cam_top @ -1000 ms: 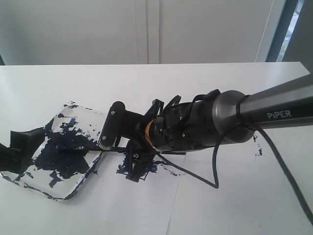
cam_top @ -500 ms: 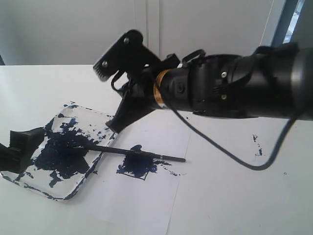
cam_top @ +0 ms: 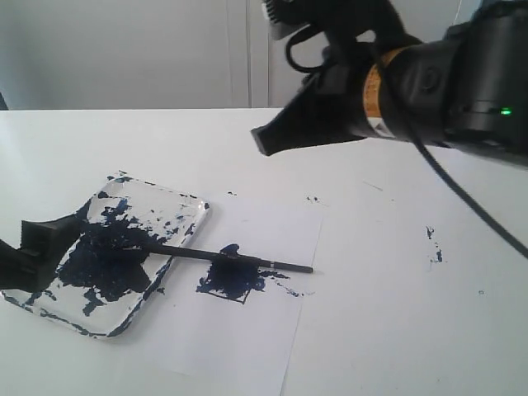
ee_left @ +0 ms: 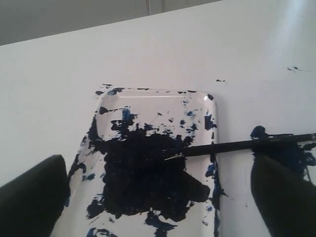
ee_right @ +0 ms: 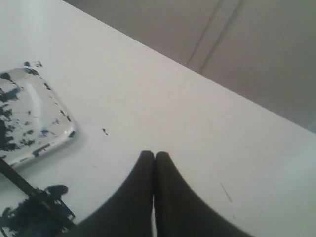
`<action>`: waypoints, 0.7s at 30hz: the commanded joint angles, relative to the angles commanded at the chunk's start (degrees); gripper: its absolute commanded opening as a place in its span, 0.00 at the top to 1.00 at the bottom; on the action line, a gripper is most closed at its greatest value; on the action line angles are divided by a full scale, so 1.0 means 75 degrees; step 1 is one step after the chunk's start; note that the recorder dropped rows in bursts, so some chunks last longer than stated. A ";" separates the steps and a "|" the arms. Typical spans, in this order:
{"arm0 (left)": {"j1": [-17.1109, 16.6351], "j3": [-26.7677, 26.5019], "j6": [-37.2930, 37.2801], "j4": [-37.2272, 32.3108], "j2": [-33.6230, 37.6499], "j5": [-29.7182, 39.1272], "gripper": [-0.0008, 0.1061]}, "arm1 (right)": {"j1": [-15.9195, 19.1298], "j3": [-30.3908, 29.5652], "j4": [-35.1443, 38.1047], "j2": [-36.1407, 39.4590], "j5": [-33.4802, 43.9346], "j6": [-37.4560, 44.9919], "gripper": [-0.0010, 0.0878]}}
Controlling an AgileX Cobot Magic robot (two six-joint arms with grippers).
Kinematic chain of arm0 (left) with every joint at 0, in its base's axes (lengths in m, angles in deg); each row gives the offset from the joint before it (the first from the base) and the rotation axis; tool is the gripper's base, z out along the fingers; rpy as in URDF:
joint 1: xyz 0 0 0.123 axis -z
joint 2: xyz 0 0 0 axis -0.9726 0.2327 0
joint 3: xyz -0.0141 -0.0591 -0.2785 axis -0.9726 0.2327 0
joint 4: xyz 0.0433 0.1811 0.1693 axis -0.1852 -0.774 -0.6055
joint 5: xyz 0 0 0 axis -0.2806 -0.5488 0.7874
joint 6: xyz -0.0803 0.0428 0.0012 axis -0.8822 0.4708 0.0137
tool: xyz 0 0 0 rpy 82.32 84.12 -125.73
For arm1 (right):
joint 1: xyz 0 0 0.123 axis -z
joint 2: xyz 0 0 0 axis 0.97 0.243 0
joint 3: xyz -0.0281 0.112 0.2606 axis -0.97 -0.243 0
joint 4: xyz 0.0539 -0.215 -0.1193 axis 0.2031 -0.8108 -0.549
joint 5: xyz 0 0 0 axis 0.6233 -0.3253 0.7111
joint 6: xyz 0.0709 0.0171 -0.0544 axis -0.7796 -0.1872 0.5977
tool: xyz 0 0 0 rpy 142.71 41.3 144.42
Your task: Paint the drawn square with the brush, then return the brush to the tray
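The brush (cam_top: 223, 257) lies flat and free. Its dark tip rests in the paint-smeared clear tray (cam_top: 161, 206), and its handle crosses the painted blue square (cam_top: 231, 280) on the white paper. My right gripper (cam_top: 262, 140) hangs high above the table, well clear of the brush. Its fingers (ee_right: 154, 157) are pressed together and hold nothing. My left gripper (cam_top: 33, 252) hangs high at the tray's left end. In the left wrist view its two fingers stand wide apart (ee_left: 158, 207) on either side of the tray (ee_left: 148, 98), with the brush (ee_left: 237, 145) beyond them.
The white paper sheet (cam_top: 247, 338) lies to the right of the tray. Small paint specks (cam_top: 435, 246) dot the white table on the right. A pale wall stands behind the table's far edge.
My right gripper has lifted off the brush, moved up and to the right, and shut. The brush stays lying across the tray and the square. The left gripper has not moved.
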 joint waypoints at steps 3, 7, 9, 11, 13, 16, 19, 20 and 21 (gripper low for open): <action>0.0000 0.0000 0.0020 0.0000 0.0000 -0.0466 0.05 | 0.0000 -0.0378 0.0180 -0.0664 0.0154 0.0000 0.99; 0.0000 0.0000 0.0020 0.0033 0.0000 -0.0371 0.09 | 0.0000 -0.0870 0.0493 -0.1599 0.0154 0.0000 0.99; 0.0000 0.0000 -0.0004 0.0033 0.0000 -0.0211 0.21 | 0.0000 -0.1084 0.0765 -0.2102 0.0159 0.0000 0.99; 0.0000 0.0000 -0.0004 0.0033 0.0000 -0.0074 0.42 | 0.0000 -0.1238 0.0991 -0.2568 0.0215 0.0000 0.99; 0.0000 0.0000 -0.0004 0.0033 0.0000 -0.0059 0.66 | 0.0000 -0.1393 0.1196 -0.2942 0.0282 0.0000 0.99; 0.0000 0.0000 0.0055 0.0001 0.0000 -0.0059 0.98 | 0.0000 -0.1634 0.1280 -0.3409 0.0469 0.0000 0.99; 0.0000 0.0000 0.0055 0.0001 0.0000 0.0110 0.99 | 0.0000 -0.1842 0.1366 -0.3799 0.0807 0.0000 0.99; 0.0000 0.0000 0.0055 0.0001 0.0000 0.0182 0.99 | 0.0000 -0.1908 0.1366 -0.3898 0.0902 0.0000 0.99; 0.0000 0.0000 0.0055 0.0001 0.0000 0.0180 0.99 | 0.0000 -0.1967 0.1438 -0.3983 0.0998 0.0000 0.99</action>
